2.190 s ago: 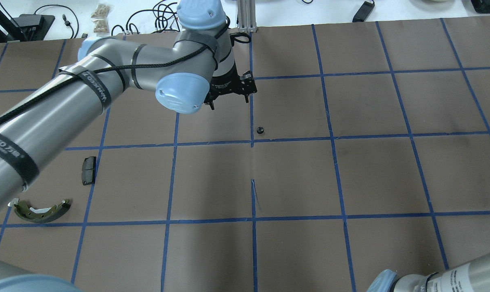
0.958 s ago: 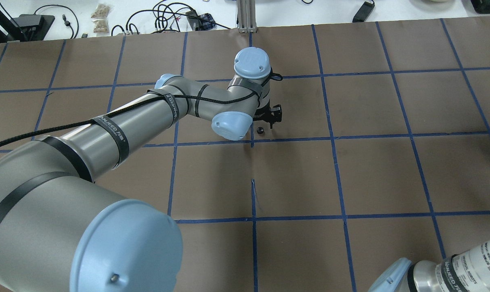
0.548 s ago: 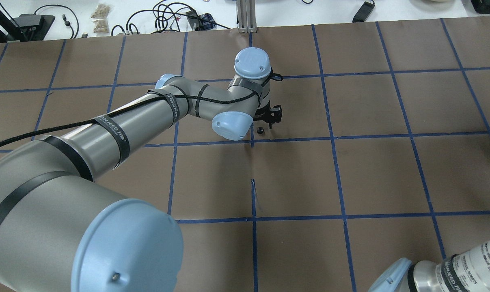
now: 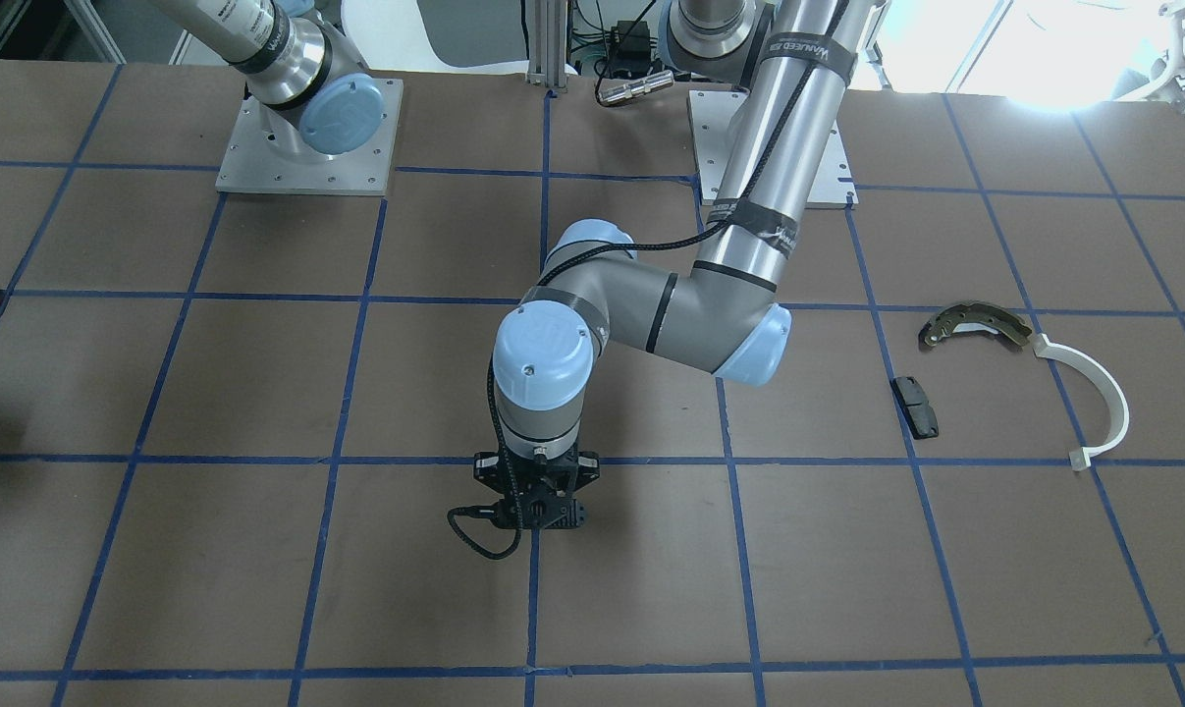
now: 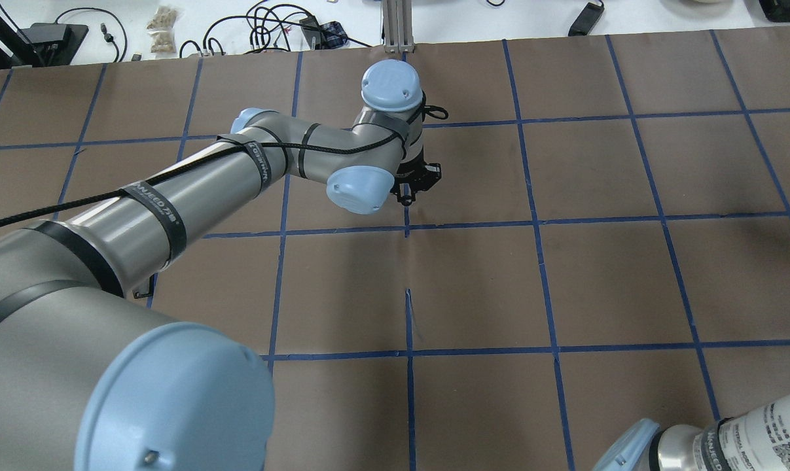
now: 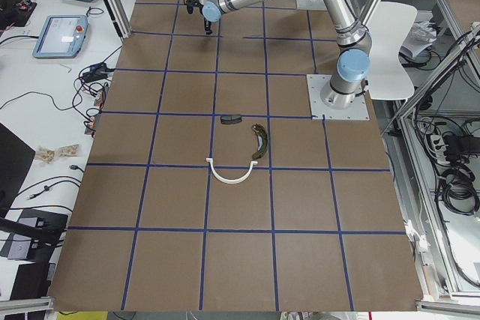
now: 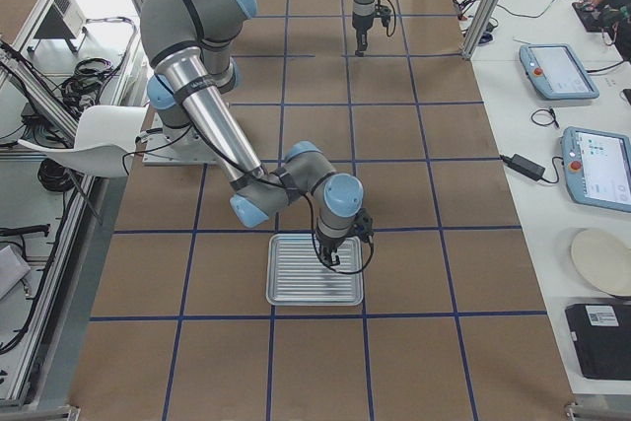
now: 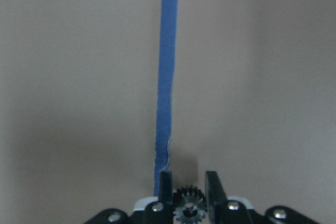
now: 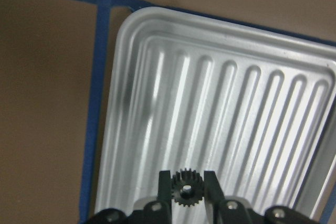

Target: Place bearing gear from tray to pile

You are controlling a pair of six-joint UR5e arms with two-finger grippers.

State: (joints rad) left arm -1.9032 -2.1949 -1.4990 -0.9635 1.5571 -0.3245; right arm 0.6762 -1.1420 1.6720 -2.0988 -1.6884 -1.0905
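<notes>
Both arms are silver-grey tubes with pale blue round joint caps [image 4: 543,355]; the left arm [image 5: 192,190], across the overhead view's left, wears black straps [image 5: 156,209] lettered in white and carries a braided black cable [image 5: 323,150]. The right arm [image 5: 676,451], lower right there, bears a white label [image 5: 761,435] with black print. At each wrist view's bottom edge, the left gripper [image 8: 189,176] and right gripper [image 9: 186,174] show 2 black fingers [image 8: 212,184] with silver screws [image 8: 229,206].

Both seemingly clamped, downward: left gripper [image 8: 189,177], right gripper [image 9: 186,174]
</notes>
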